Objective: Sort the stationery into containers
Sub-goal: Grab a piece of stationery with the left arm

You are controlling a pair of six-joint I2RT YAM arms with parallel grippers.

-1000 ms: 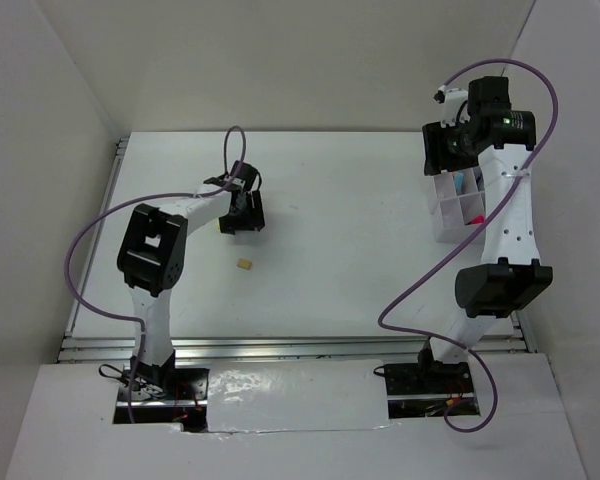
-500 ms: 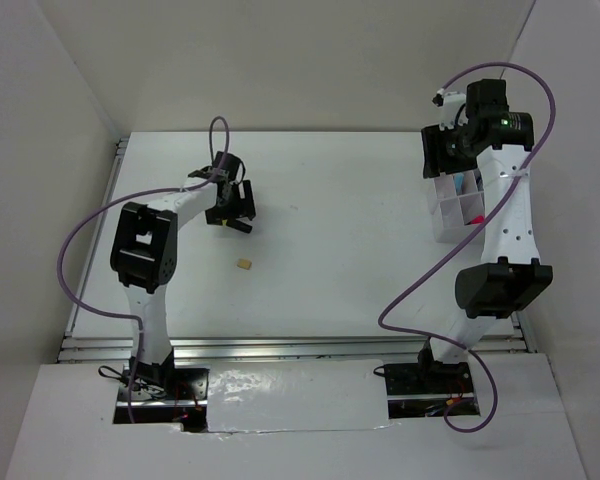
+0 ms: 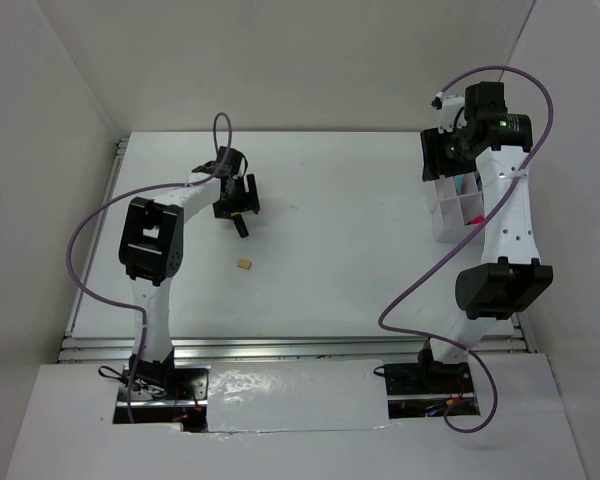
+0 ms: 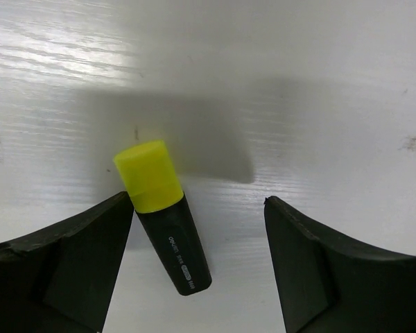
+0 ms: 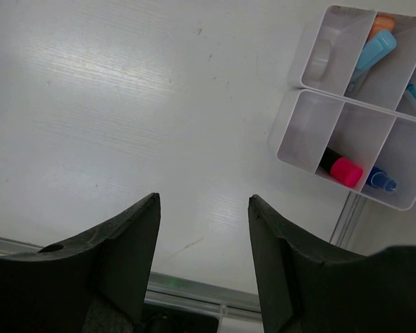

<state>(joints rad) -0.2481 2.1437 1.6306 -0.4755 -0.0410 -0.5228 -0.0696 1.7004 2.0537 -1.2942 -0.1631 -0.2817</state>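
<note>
Top view: the left tool (image 3: 237, 208) is low over the counter (image 3: 340, 250), at about 10 o'clock on the surface, jaws spread, nothing lifted. A tan eraser (image 3: 244, 264) lies loose at its 6 o'clock, apart from it. At the 3 o'clock edge sits the organiser tray (image 3: 446, 212). The right tool (image 3: 442, 160) hangs by the tray's 11 o'clock corner; can't tell its jaws from here.

Left wrist view: the yellow highlighter (image 4: 165, 225) lies flat on the counter between the spread jaws, not pinched. Cap points to 11 o'clock, black butt to 5 o'clock. It sits off-centre: the cap touches or nearly touches the 9 o'clock finger (image 4: 62, 270), with a wide gap to the other.

Step in hand, I judge: pick up this highlighter. To do it well:
- Shift toward 9 o'clock so the barrel is centred.
- Twist the wrist a little so the pads meet the barrel square.
- Go down close to the counter.
- Close on the black barrel, not the cap, since the cap could slip off.

Closing skewed would likely spin it out. There is white print along the barrel, too small to read; no brand legible.

Right wrist view: jaws spread, nothing between them. The tray is at 1–2 o'clock. It holds a pink highlighter (image 5: 341, 170) with a small blue-capped bottle (image 5: 381, 182) just beside it; can't tell if they share one compartment. A light-blue-capped tube (image 5: 373, 54) is farther back, next to an orange-tipped item (image 5: 383, 24). No writing legible.
</note>
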